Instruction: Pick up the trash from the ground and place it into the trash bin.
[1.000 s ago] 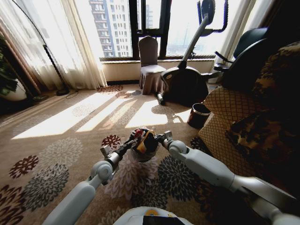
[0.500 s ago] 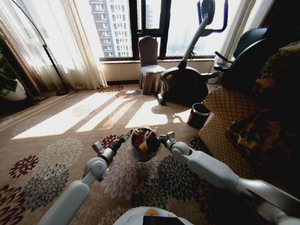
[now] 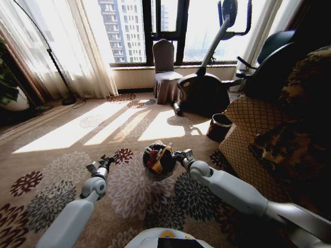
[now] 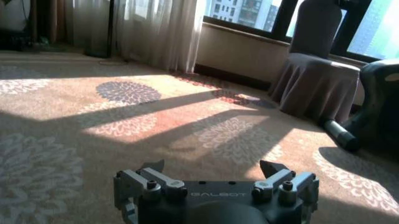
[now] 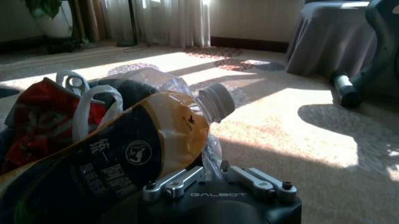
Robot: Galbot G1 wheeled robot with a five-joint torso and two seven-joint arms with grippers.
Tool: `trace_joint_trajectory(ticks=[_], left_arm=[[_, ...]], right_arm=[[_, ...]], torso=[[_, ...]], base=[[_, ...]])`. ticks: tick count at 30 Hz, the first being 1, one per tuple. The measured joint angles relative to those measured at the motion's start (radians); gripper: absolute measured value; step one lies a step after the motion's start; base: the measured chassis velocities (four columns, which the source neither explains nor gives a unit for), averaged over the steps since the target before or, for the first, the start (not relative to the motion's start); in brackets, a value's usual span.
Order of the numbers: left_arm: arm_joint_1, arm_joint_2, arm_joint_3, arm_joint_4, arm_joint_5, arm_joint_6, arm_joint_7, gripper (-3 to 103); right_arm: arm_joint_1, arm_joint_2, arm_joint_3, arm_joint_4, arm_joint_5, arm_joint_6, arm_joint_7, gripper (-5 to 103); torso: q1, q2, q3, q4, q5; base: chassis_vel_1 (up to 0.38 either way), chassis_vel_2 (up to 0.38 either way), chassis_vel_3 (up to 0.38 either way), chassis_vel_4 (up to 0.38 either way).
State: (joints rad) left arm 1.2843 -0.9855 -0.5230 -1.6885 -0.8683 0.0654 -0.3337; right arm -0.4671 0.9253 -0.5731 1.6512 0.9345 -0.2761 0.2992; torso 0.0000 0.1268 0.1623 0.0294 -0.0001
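The trash bin [image 3: 155, 173], a small dark bucket with a crinkled clear liner, hangs from my right gripper above the flowered carpet straight ahead, heaped with trash. On top lies a bottle [image 3: 165, 153] with a yellow and dark label; it also fills much of the right wrist view [image 5: 156, 140], grey cap outward. Beside it are a red wrapper [image 5: 40, 116] and a white bag handle [image 5: 93, 105]. My right gripper [image 3: 178, 155] is at the bin's right rim, fingers closed [image 5: 212, 175] on the liner edge. My left gripper [image 3: 106, 160] hangs open over the carpet left of the bin, nothing between its fingers [image 4: 215, 170].
A dark round basket [image 3: 219, 127] sits beside the patterned sofa [image 3: 258, 134] on the right. An exercise bike [image 3: 204, 88] and a covered chair [image 3: 165, 72] stand by the window. A floor lamp base [image 3: 69, 101] and curtains are at the far left. Open carpet lies left.
My left gripper has drawn away from the bin to the left. The right gripper stays at the bin's rim; the bin hangs slightly lower.
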Motion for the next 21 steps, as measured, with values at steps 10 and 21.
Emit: trace_joint_trajectory(ticks=[10,21], left_arm=[[0.017,-0.035,-0.054,0.018,0.021,0.011,-0.023,100],[0.004,-0.054,-0.043,0.030,0.016,0.004,-0.022,100]], right_arm=[[-0.008,0.022,0.003,0.013,0.000,0.000,0.002,0],[-0.008,0.034,0.003,0.018,0.003,0.005,0.009,0]], torso=[[0.000,0.000,0.000,0.0002,-0.0006],[0.000,0.000,0.000,-0.0003,0.0007]], base=[[0.187,0.119,-0.196,-0.131],[0.332,0.263,-0.327,-0.274]])
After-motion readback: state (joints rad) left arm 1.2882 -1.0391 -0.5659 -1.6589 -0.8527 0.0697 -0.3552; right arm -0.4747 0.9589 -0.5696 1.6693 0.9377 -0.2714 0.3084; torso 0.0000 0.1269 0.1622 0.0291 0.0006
